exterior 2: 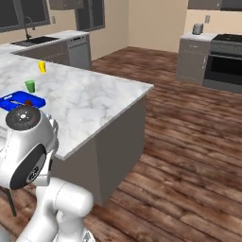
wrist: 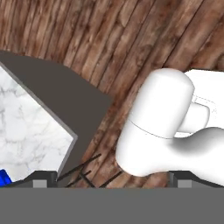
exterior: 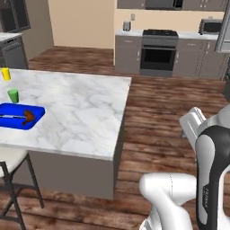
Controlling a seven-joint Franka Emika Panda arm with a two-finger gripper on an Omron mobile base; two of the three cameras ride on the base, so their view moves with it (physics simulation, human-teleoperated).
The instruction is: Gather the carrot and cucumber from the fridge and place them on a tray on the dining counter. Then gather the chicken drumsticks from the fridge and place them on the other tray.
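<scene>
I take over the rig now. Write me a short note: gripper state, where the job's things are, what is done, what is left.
Gripper: open, empty, pointing down at the wood floor beside the counter.
Blue tray sits on the marble dining counter, with something orange-brown in it, perhaps the carrot; too small to tell.
Green cup and yellow cup stand behind the tray.
Done: possibly one vegetable delivered.
Left: the remaining vegetables, then the drumsticks on the other tray.

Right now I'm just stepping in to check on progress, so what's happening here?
The white arm is folded up beside the marble dining counter, handling nothing. Its claw is open and empty, pointing down at the wooden floor. A blue tray on the counter holds something orange-brown, too small to identify. A green cup and a yellow cup stand behind it.
</scene>
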